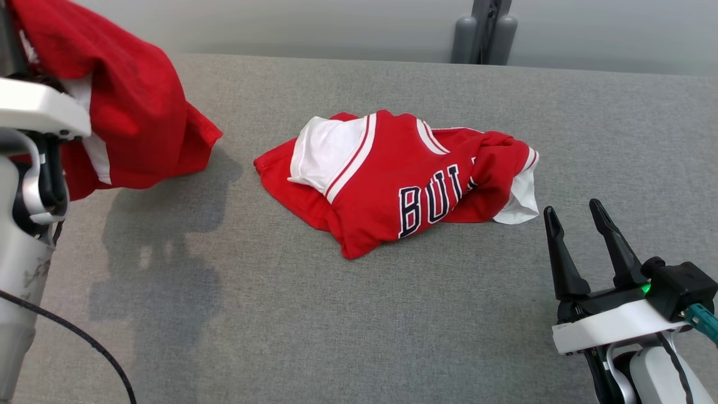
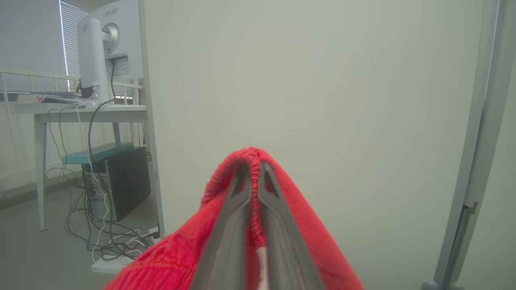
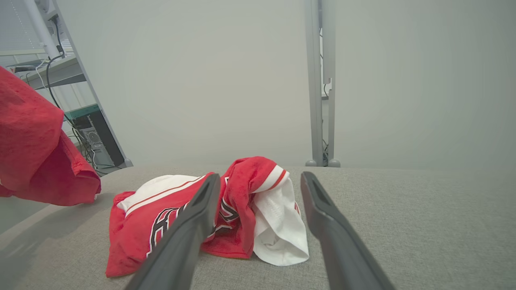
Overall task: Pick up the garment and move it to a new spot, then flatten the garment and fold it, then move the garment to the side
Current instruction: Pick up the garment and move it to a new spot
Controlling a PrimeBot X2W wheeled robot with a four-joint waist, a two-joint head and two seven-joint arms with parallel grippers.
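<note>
Head view: grey fabric-covered surface (image 1: 359, 314) with a plain pale wall behind it and a grey post (image 1: 485, 31) at the back. The red garment (image 1: 129, 101) hangs at the upper left by the left arm (image 1: 33, 112), throwing a shadow on the cloth below. A crumpled red and white jersey (image 1: 392, 179) lies mid-surface. The right gripper (image 1: 572, 207) sits just beside the jersey's white edge, fingers spread, touching nothing.

Left wrist view: pale wall, plus a desk (image 2: 80, 108) with a monitor (image 2: 109, 36), a computer tower (image 2: 125, 181) and a mess of cables on the floor. The left gripper (image 2: 253, 167) is clamped tight on a fold of the red garment.

Right wrist view: same wall and post. The fingers are wide apart with nothing in them, the jersey lying past the tips and the red garment hanging far left.
</note>
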